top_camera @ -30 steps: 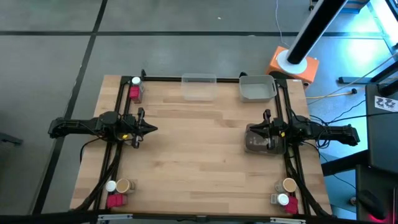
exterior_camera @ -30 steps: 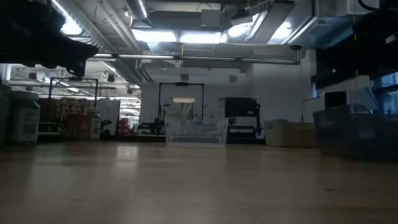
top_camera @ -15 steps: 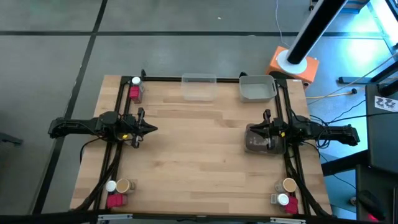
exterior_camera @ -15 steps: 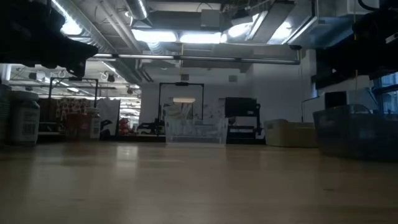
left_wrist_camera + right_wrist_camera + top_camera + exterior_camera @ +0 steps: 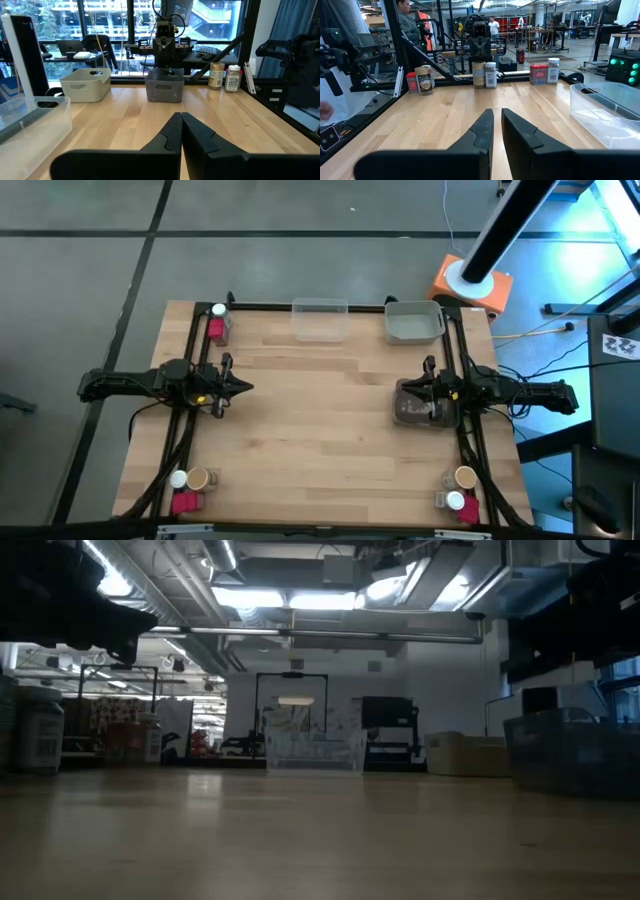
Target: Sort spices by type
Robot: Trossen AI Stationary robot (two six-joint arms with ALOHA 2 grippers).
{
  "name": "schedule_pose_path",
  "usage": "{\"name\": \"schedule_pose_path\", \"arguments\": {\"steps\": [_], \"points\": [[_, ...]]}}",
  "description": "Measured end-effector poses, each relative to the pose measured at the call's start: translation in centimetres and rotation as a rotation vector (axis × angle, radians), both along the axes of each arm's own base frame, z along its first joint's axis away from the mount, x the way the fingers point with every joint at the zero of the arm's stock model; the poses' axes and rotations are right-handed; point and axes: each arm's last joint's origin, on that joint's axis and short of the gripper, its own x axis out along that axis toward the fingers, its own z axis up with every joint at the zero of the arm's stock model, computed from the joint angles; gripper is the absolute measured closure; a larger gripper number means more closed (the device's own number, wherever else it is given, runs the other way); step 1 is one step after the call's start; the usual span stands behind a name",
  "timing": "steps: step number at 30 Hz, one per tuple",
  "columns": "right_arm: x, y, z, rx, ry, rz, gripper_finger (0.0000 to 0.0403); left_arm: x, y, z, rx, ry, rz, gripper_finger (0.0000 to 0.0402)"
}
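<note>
The spices stand in small groups at the table's corners. A white-lidded jar (image 5: 218,310) and a red packet (image 5: 216,329) are at the far left. A tan jar (image 5: 198,478), a white-lidded jar (image 5: 178,478) and a red packet (image 5: 184,502) are at the near left. A tan jar (image 5: 465,477) and a white-lidded jar (image 5: 455,501) are at the near right. My left gripper (image 5: 245,387) hovers shut and level over the left side, holding nothing. My right gripper (image 5: 402,392) is shut and level above a dark tray (image 5: 420,408).
A clear tray (image 5: 320,320) and a grey tray (image 5: 414,321) sit at the far edge. Black frame rails run along the left and right sides. In the right wrist view two more jars (image 5: 485,75) stand before the left arm's base. People stand in the room beyond the table.
</note>
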Motion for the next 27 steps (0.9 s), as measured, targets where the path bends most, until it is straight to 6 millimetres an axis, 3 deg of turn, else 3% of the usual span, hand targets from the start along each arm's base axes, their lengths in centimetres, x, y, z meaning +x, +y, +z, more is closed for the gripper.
{"name": "schedule_pose_path", "arguments": {"steps": [19, 27], "points": [[0.0, 0.0, 0.1, 0.001, -0.011, -0.001, 0.0363, 0.0, 0.0, 0.1, -0.007, -0.016, 0.001, 0.0402], [0.0, -0.1, 0.7, 0.080, -0.066, -0.015, 0.0363, -0.3, 0.0, 2.2, -0.074, -0.237, -0.008, 0.0402]]}}
